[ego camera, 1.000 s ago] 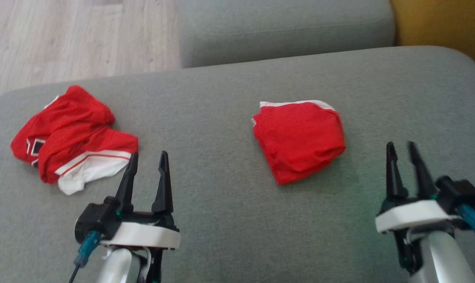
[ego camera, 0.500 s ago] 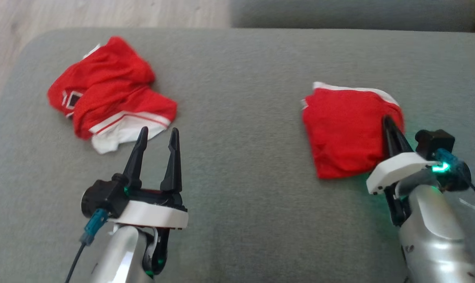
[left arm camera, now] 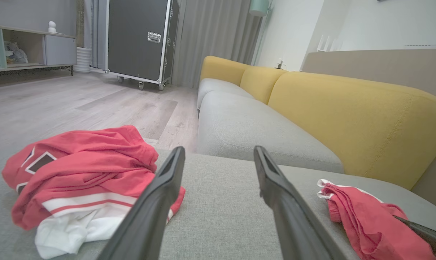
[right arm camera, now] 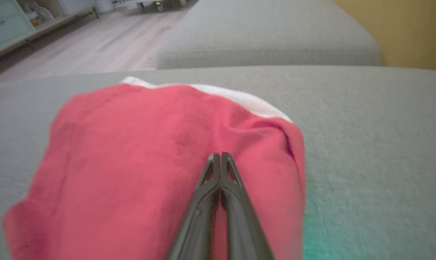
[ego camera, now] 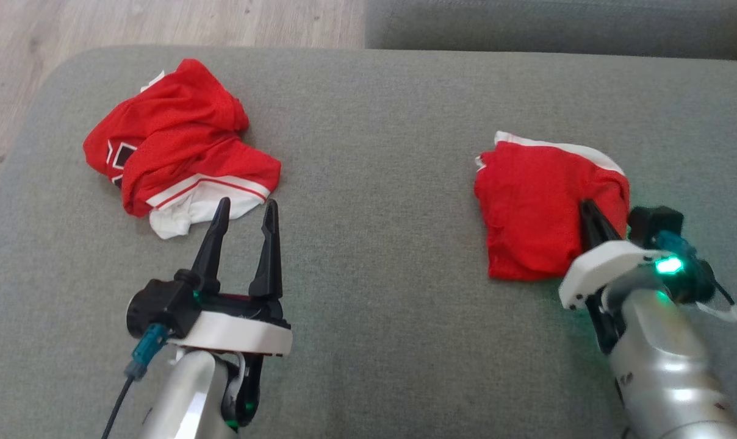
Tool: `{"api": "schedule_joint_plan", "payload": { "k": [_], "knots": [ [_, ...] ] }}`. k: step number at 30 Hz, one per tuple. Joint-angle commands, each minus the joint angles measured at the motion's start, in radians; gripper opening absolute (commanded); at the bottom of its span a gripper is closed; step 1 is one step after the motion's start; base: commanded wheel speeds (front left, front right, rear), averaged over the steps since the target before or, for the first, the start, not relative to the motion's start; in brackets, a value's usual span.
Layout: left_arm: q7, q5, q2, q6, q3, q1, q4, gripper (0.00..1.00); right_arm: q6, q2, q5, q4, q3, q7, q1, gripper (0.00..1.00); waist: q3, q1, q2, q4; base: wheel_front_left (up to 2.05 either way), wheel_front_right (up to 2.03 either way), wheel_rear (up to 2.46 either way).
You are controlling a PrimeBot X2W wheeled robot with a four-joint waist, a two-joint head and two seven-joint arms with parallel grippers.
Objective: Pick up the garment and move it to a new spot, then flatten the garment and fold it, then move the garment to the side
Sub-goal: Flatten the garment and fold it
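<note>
The right gripper (right arm camera: 218, 156) is closed, its tips together on the folded garment (ego camera: 542, 213) near the right edge of the grey cushion (ego camera: 374, 183); I cannot tell whether cloth is pinched. This looks like smoothing before the final step, moving it aside, which calls for a hold through every layer. The left gripper (ego camera: 244, 207) stands fully open and empty beside a crumpled garment (ego camera: 167, 143) near the far left corner.

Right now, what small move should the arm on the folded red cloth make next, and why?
Probably stroke the shut tips over the folded garment to smooth it where it lies: it already looks folded, and the right gripper, shut, rests its tips on top. The left gripper hangs open beside the crumpled garment.
</note>
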Motion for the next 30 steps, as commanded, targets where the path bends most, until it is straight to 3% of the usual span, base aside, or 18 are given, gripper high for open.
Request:
{"api": "schedule_joint_plan", "payload": {
  "k": [1, 7, 19, 23, 30],
  "knots": [
    [-0.006, 0.002, 0.005, 0.002, 0.026, -0.030, -0.029, 1.00, 0.004, 0.005, 0.031, -0.034, 0.060, -0.017, -0.045, 0.00, -0.010, 0.0000, 0.0000, -0.007, 0.00, 0.00, 0.00],
    [-0.006, -0.008, 0.005, 0.004, 0.012, -0.033, -0.036, 1.00, 0.004, 0.005, 0.167, -0.153, 0.249, -0.022, -0.040, 0.00, -0.011, 0.0000, 0.0000, 0.005, 0.00, 0.00, 0.00],
    [-0.006, -0.017, 0.005, 0.011, 0.012, -0.041, -0.036, 1.00, 0.004, 0.006, 0.212, 0.064, 0.371, 0.013, -0.044, 0.00, -0.004, 0.0000, 0.0000, 0.049, 0.00, 0.00, 0.00],
    [-0.006, -0.010, 0.005, 0.011, 0.026, -0.033, -0.035, 1.00, 0.004, 0.005, 0.219, 0.054, 0.336, -0.013, -0.069, 0.00, -0.018, 0.0000, 0.0000, 0.034, 0.00, 0.00, 0.00],
    [-0.006, -0.006, 0.005, 0.011, 0.034, -0.028, -0.045, 1.00, 0.004, -0.039, 0.154, -0.083, 0.150, -0.021, -0.049, 0.00, -0.023, 0.0000, 0.0000, 0.019, 0.00, 0.00, 0.00]
  ]
}}
